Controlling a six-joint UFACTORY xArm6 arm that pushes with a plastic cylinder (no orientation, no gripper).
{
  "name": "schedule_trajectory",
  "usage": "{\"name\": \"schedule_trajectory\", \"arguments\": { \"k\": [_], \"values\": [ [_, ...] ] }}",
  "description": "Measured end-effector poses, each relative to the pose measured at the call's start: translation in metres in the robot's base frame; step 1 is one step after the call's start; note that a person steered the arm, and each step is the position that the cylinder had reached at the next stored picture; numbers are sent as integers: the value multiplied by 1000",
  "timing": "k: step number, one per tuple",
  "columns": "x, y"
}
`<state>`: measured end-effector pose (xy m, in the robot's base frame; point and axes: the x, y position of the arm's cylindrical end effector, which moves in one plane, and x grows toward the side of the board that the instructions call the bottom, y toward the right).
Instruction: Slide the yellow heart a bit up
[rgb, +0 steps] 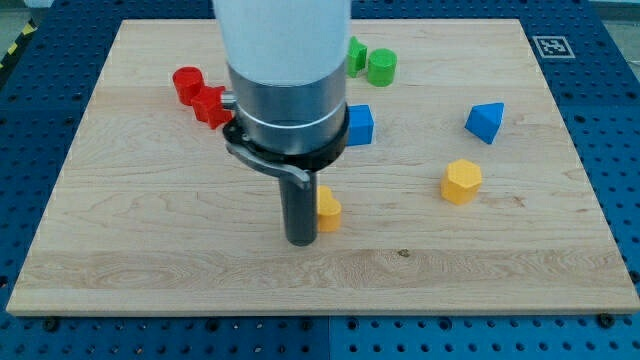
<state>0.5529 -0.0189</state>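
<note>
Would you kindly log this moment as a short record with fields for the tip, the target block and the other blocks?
tip: my tip on the board, at the yellow heart's left side, slightly lower
target: yellow heart, partly hidden by the rod
contact: seemingly touching; unclear
right side: yellow hexagon block, blue triangular block
top: blue cube, green cylinder, green block partly hidden
left: red cylinder, red block
</note>
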Motion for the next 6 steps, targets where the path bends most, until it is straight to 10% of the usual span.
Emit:
{"name": "schedule_trajectory", "arguments": {
  "k": [6],
  "values": [
    [-42, 5]
  ]
}}
